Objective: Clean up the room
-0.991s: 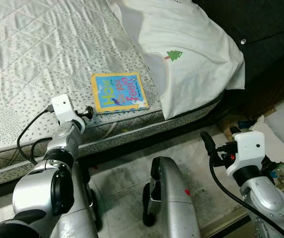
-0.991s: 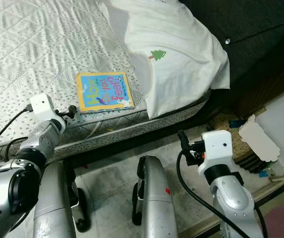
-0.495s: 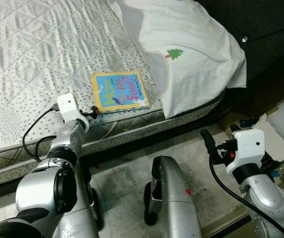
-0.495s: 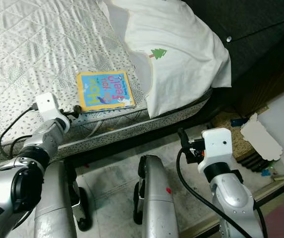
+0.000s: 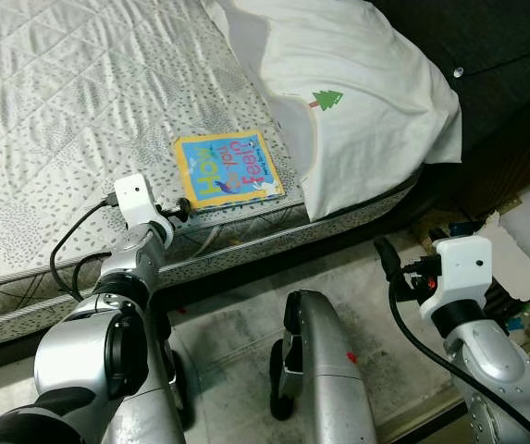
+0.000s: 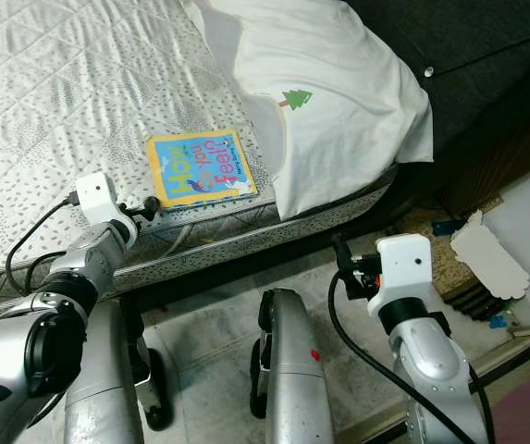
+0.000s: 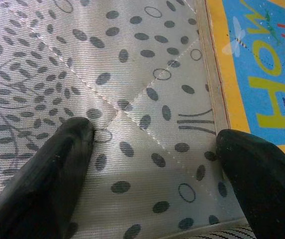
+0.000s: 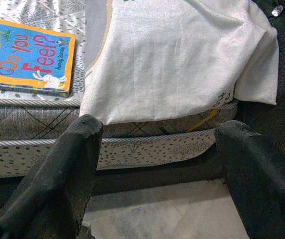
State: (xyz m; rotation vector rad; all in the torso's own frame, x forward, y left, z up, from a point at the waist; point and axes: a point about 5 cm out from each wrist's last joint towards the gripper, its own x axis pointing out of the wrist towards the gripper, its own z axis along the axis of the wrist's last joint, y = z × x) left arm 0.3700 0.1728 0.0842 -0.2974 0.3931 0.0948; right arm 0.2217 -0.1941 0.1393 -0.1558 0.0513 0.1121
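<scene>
Mattress point(image 5: 61, 111) near edge: children's book point(image 5: 229, 170) beside pillow point(image 5: 357, 102) | left gripper point(image 7: 154, 164) spread wide, empty, just short of book | right gripper point(image 8: 157, 164) open, idle | risk: fingers nudge book away, flat cover resists pinching

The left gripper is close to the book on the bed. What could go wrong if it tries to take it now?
The book lies flat on the mattress, so the open left gripper may push it instead of gripping it. One finger is already at its edge. It also sits near the mattress edge and could slide off to the floor.
</scene>
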